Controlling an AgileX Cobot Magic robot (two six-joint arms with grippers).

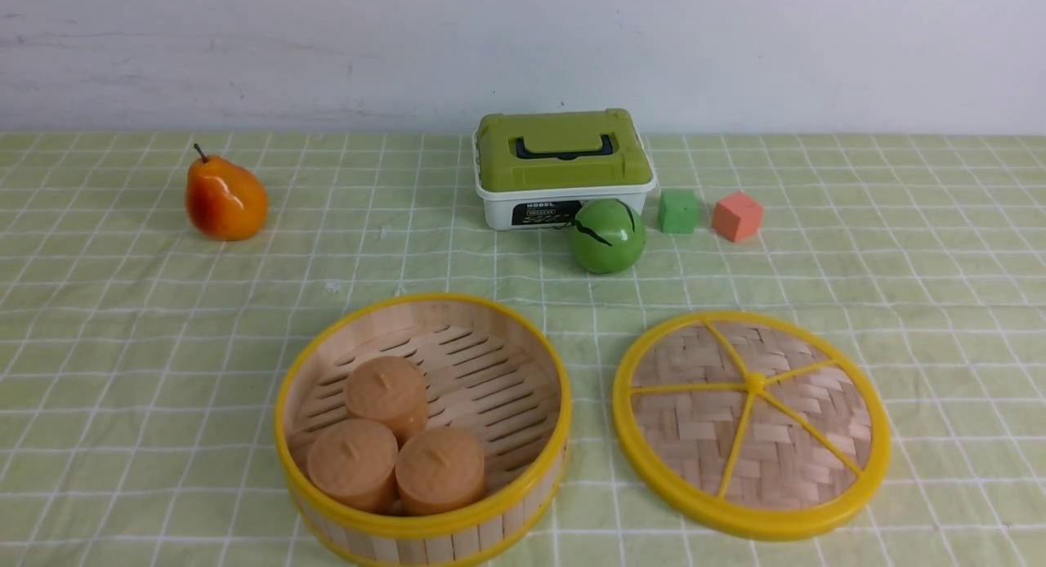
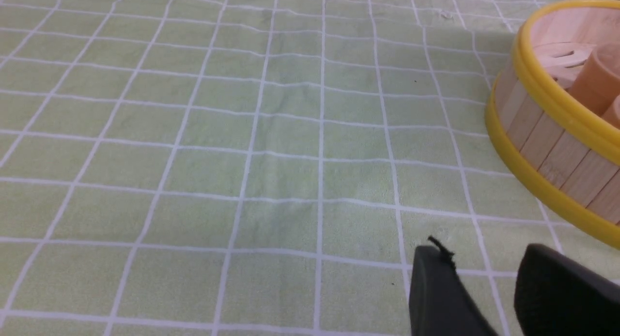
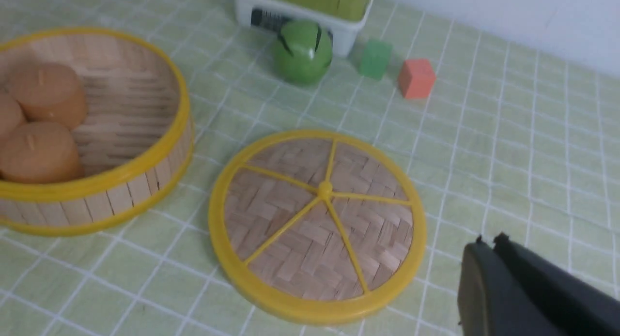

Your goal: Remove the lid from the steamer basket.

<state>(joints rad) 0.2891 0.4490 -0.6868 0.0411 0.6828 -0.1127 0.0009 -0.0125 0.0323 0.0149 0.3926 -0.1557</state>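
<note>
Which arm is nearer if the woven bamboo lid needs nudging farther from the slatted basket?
Right. The yellow-rimmed woven bamboo lid lies on the robot's right; the shut right gripper hovers beside it.

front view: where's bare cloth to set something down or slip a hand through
Bare cloth: the wide stretch between pear and box; left of the steamer basket; right of the lid. Crowded: box, green ball, green cube and coral cube huddle at the back; the basket-lid gap is narrow.

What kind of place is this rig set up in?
Likely a staged test table, not a real kitchen: checked cloth against a bare wall, with a pear, a green cube and an open steamer basket set out as props.
</note>
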